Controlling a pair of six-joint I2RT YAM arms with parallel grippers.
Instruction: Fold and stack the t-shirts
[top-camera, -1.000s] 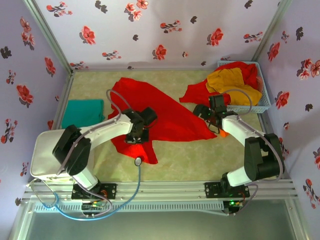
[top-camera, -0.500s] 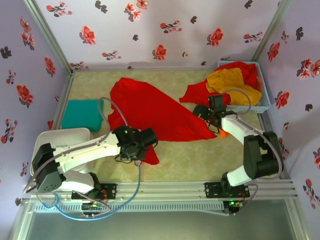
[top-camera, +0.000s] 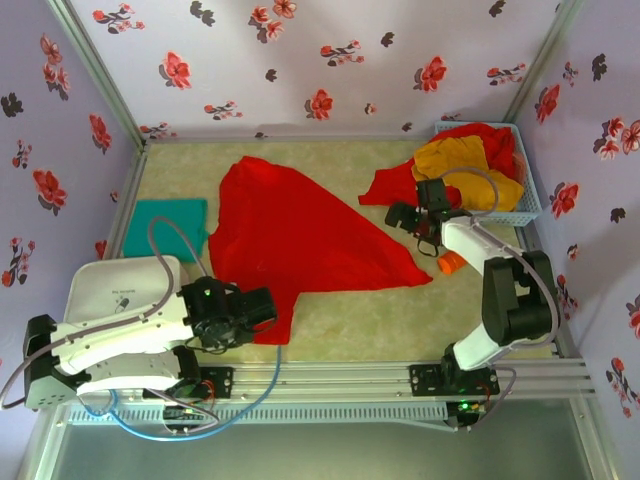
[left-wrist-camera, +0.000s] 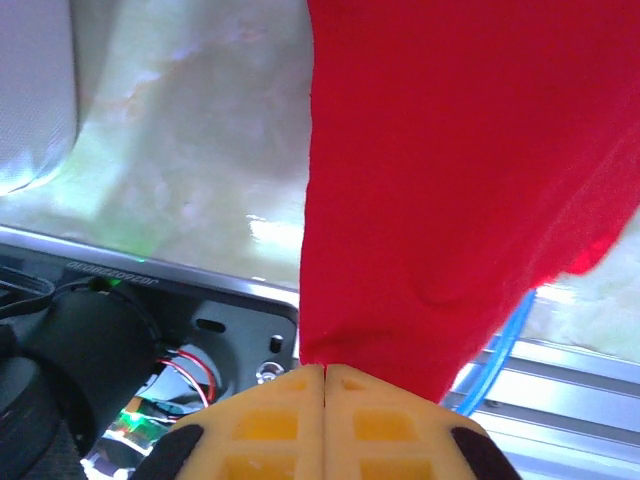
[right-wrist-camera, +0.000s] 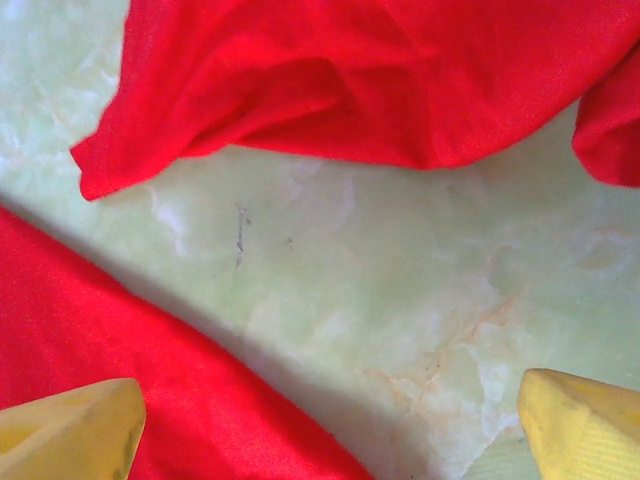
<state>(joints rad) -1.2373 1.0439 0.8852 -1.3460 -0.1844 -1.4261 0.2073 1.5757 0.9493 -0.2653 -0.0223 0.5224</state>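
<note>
A big red t-shirt (top-camera: 300, 230) (left-wrist-camera: 450, 180) lies spread across the middle of the table. My left gripper (top-camera: 262, 312) (left-wrist-camera: 326, 372) is at its near corner, close to the table's front edge, with its jaws shut on the cloth's hem. My right gripper (top-camera: 410, 222) (right-wrist-camera: 330, 420) hangs open over bare table, between that shirt's right edge (right-wrist-camera: 100, 340) and a second red t-shirt (top-camera: 385, 185) (right-wrist-camera: 350, 80) spilling from the basket. A mustard-yellow t-shirt (top-camera: 455, 160) lies crumpled in the basket. A folded teal-green t-shirt (top-camera: 165, 228) rests at the left.
The pale blue mesh basket (top-camera: 528, 205) stands at the back right corner, with more red cloth (top-camera: 497, 140) in it. A metal rail (top-camera: 350, 378) and a blue cable (top-camera: 268, 372) run along the near edge. Flowered walls close in three sides.
My left arm has drawn back toward the near edge, dragging the red shirt's corner and pulling the cloth flatter. My right gripper has shifted slightly toward the back.
</note>
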